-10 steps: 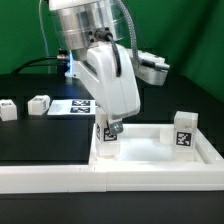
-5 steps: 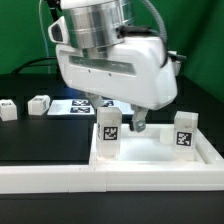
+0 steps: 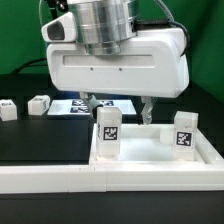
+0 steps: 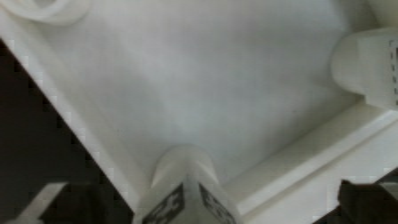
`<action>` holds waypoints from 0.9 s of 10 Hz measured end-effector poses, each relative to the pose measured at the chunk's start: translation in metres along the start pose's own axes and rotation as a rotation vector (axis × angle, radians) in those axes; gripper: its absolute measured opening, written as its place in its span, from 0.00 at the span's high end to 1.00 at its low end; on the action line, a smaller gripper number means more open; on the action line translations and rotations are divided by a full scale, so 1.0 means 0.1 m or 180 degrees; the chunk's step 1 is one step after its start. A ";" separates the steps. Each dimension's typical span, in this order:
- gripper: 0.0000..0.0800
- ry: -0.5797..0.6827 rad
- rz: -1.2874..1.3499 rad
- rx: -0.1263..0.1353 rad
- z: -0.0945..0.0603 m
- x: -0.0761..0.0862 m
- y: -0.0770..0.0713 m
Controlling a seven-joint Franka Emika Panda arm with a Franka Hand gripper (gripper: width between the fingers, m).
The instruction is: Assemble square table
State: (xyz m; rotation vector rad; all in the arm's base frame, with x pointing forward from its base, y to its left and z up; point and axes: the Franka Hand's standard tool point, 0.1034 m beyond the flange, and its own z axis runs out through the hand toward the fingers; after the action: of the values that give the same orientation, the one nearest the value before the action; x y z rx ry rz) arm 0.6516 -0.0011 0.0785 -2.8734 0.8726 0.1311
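The white square table top [image 3: 150, 146] lies at the exterior view's lower right, tray side up. Two tagged white legs stand upright in its corners: one [image 3: 108, 132] at the exterior view's left, one [image 3: 183, 131] at its right. My gripper [image 3: 121, 106] hangs open just above and behind the left leg, fingers [image 3: 148, 108] wide apart and holding nothing. In the wrist view the leg [image 4: 189, 196] stands between the dark fingertips [image 4: 47, 204], with the table top [image 4: 196, 90] behind it and the other leg [image 4: 372, 64] further off. Two more legs [image 3: 38, 104] [image 3: 8, 110] lie loose on the black table.
The marker board [image 3: 80, 106] lies flat behind the table top. The long white L-shaped wall [image 3: 50, 178] runs along the front and up the exterior view's right side, against the table top. Black table surface [image 3: 45, 140] lies between the loose legs and the wall.
The hand has turned about its vertical axis, let go of the left leg and opened wide, shifting slightly sideways. The leg stays upright in its corner.
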 end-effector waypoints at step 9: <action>0.54 0.0149 -0.1766 -0.0203 -0.03 0.21 0.14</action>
State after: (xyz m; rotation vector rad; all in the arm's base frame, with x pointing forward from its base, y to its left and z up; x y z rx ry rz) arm 0.6611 -0.0245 0.0772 -3.0602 0.0532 0.0315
